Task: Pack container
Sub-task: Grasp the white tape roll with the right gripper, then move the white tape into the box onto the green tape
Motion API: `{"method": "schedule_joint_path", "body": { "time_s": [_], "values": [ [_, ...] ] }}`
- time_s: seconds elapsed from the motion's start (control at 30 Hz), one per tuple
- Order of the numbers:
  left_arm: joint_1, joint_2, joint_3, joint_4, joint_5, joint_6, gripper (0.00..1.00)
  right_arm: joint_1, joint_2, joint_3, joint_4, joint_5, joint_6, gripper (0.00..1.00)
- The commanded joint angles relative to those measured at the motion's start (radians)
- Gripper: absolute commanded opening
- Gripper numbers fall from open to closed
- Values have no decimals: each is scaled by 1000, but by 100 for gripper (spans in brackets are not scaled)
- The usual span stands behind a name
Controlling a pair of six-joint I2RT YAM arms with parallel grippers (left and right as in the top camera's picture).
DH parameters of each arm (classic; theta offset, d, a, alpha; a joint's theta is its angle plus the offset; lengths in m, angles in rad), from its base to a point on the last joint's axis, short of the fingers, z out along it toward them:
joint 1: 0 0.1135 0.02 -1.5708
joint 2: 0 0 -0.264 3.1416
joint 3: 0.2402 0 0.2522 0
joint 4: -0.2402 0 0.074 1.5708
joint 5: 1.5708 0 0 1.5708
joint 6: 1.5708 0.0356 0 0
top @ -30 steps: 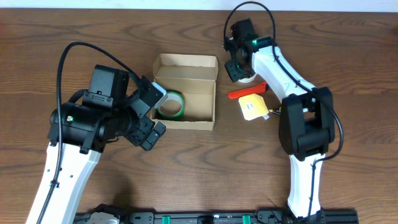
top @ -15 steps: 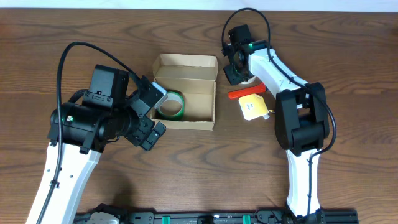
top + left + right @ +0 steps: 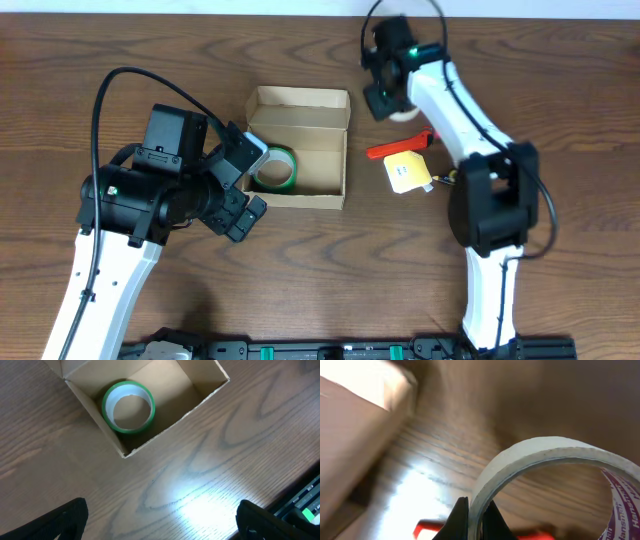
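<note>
**Right pincer clamped on white tape roll; box sits between the two pincers**

The wooden table (image 3: 560,60) carries everything. The left arm reaches in from the near edge. Its left pincer (image 3: 248,183) is spread wide, with nothing between the fingers. In the left wrist view the two dark fingertips (image 3: 65,520) stand far apart at the bottom corners.

The container (image 3: 320,160), a tan cardboard box with its flap lid open, lies just ahead of the left pincer. It is to the left of the right pincer and a little nearer the robot than it. The left pincer's upper finger overlaps the box's left wall in the overhead view; I cannot tell whether they touch.

A green tape roll (image 3: 272,185) lies flat inside the box, in the end closest to the left pincer.

The right pincer (image 3: 476,520) is closed narrow on the wall of a white tape roll (image 3: 545,450), one finger inside the ring and one outside. I cannot tell whether the roll is clear of the table.

Nearer the robot than the right pincer, a yellow packet (image 3: 407,171) and a red tool (image 3: 398,146) lie on the wood. The tool is the closer of the two to the pincer.
</note>
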Motion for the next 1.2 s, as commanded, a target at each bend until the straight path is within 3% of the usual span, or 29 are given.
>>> {"method": "schedule_joint_path", "body": {
  "time_s": [0.0,0.3,0.67,1.17],
  "values": [
    [0,-1,10,-2,-3,18,95,25,-160,70,-17,-31,15,1],
    [0,-1,10,-2,-3,18,95,182,-285,64,-71,-164,61,1],
    [0,-1,10,-2,-3,18,95,391,-167,4,-79,-239,83,1],
    [0,-1,10,-2,-3,18,95,525,-55,-26,-75,-245,120,1]
  ]
}}
